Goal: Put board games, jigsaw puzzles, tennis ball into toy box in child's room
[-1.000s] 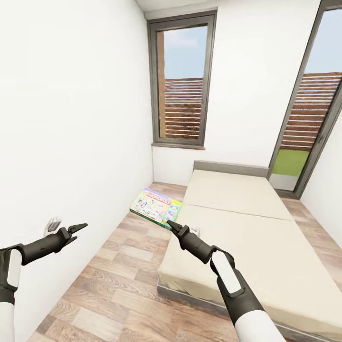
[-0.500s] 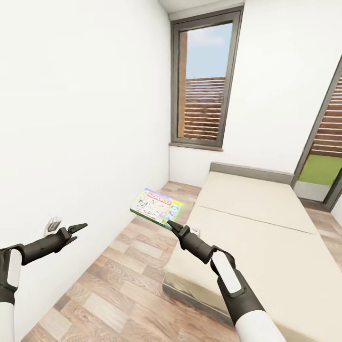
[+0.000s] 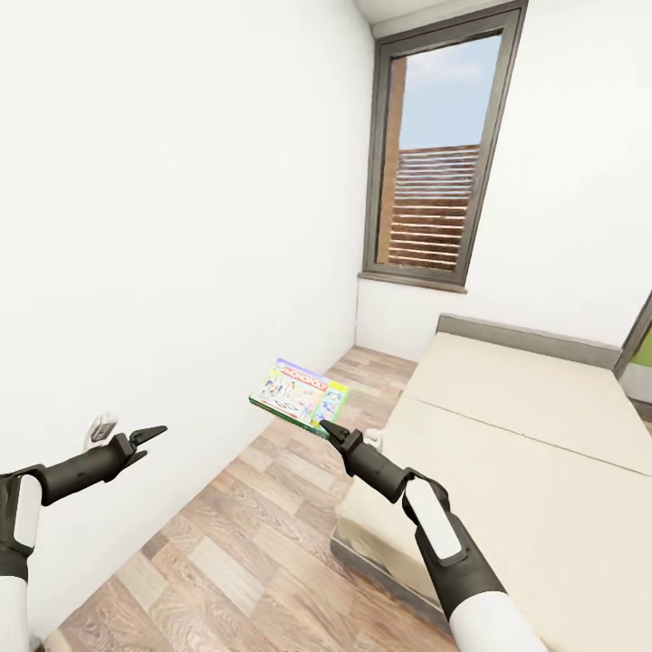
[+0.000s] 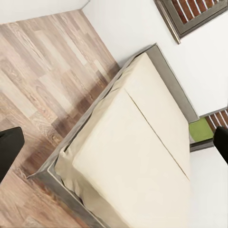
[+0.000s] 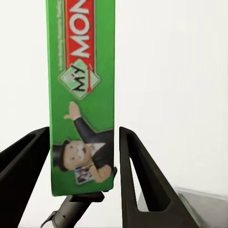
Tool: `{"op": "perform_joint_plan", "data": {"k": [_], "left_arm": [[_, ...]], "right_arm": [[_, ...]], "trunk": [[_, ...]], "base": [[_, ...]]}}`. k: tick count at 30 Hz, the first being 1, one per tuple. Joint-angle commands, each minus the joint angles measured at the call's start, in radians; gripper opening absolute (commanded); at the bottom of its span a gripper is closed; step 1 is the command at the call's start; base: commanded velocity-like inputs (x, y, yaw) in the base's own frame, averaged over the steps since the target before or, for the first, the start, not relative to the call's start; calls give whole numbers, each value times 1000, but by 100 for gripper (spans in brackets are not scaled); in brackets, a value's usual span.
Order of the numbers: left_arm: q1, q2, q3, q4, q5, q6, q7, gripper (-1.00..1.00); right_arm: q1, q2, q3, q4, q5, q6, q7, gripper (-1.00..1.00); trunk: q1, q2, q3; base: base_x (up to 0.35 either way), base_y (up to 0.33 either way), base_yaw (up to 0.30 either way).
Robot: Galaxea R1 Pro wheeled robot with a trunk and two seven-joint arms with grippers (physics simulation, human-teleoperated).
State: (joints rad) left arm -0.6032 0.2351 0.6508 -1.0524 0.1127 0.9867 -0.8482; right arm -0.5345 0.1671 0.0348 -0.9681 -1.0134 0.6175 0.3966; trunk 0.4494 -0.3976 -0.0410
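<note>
A green-edged, white-topped Monopoly box [image 3: 300,397] with red lettering, a beige mattress on a dark grey bed [image 3: 507,471] frame, wood-plank floor [image 3: 235,552] and white walls [image 3: 163,226].

Bright, even daylight fills the white-walled room, coming from the tall dark-framed window [image 3: 444,149] — its blue sky and slatted fence render crisp, without glare. Shadows are faint: only a soft dark band under the beige mattress of the low grey-framed bed [image 3: 507,471] on the wood-plank floor [image 3: 226,543]. Straight edges lean and spread toward the head view's borders — wide-angle distortion — while the right wrist view's green Monopoly box edge [image 5: 83,95] looks slightly soft up close
</note>
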Motion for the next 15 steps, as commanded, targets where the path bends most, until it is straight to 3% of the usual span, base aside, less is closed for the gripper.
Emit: {"op": "perform_joint_plan", "data": {"k": [1,15], "left_arm": [[-1,0,1,0,4,7,0,100],[-1,0,1,0,4,2,0,100]], "right_arm": [[-1,0,-1,-1,-4,5,0,-100],[-1,0,-1,-1,-4,5,0,-100]], "trunk": [[1,-2,-2],[1,-2,-2]], "base": [[-6,-85,286],[-32,-91,286]]}}
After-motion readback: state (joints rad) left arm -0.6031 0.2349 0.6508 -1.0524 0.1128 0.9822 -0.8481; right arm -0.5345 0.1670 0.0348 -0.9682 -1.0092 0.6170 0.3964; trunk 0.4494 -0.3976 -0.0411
